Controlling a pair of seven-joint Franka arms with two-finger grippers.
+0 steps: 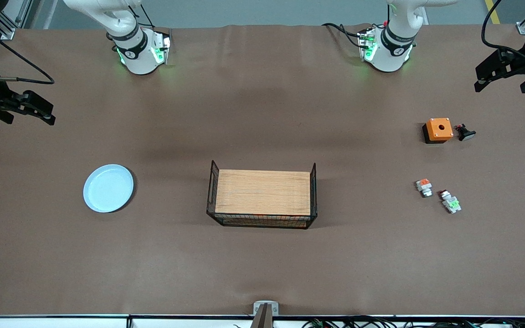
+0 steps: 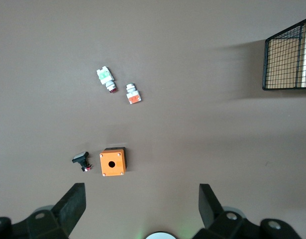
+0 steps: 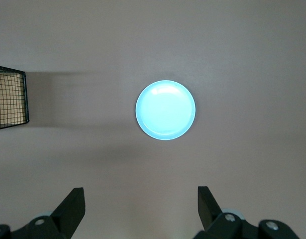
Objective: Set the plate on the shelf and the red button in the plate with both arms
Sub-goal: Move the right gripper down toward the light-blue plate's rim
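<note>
The pale blue plate [image 1: 108, 188] lies flat on the table toward the right arm's end; it also shows in the right wrist view [image 3: 165, 110]. The red button [image 1: 450, 201], white-grey with a green block and a dark red cap, lies toward the left arm's end; it also shows in the left wrist view [image 2: 106, 79]. My left gripper [image 1: 503, 85] hangs high over bare table at its end, open and empty [image 2: 143, 199]. My right gripper [image 1: 29, 119] hangs high over bare table at its end, open and empty [image 3: 141, 199].
A black wire basket [image 1: 262, 222] with a wooden board [image 1: 262, 191] on it stands mid-table. Beside the red button lies a similar white piece with an orange-red block [image 1: 424, 187]. Farther from the front camera stand an orange box [image 1: 439, 129] and a small black button [image 1: 465, 133].
</note>
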